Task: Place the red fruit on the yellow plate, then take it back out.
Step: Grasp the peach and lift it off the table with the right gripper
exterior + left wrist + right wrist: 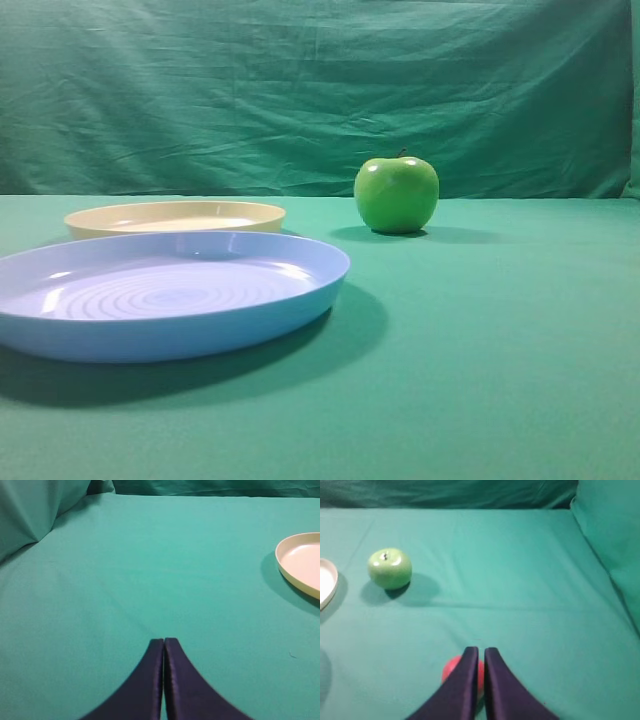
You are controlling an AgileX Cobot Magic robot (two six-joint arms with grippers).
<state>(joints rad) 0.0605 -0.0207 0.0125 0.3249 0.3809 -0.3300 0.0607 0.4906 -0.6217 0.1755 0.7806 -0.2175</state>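
We inspected the worktop (520, 330), which was covered in green cloth, with a green cloth backdrop (300, 90) hanging behind it.

In the exterior high view, a light blue plate (165, 295) with a ringed centre lay near the camera on the left. The yellow plate (175, 216) lay just behind it, farther back, and appeared to hold nothing. A glossy green apple (396, 194) stood upright on the cloth to the right of the yellow plate, apart from both plates. Neither arm appeared in this view, nor did the red fruit.

In the left wrist view, we found the left gripper (164, 641) with its two dark fingers pressed together, closed on nothing, above bare cloth. The rim of the yellow plate (300, 562) showed at the right edge, well apart from the gripper.

In the right wrist view, the right gripper (481, 651) had its fingers nearly together with only a thin gap between them, holding nothing. The red fruit (451, 670) lay on the cloth directly below and behind the fingertips, largely hidden by them; we could not tell whether they touched it. The green apple (389, 568) stood far left, and a sliver of the yellow plate (327, 582) showed at the left edge.
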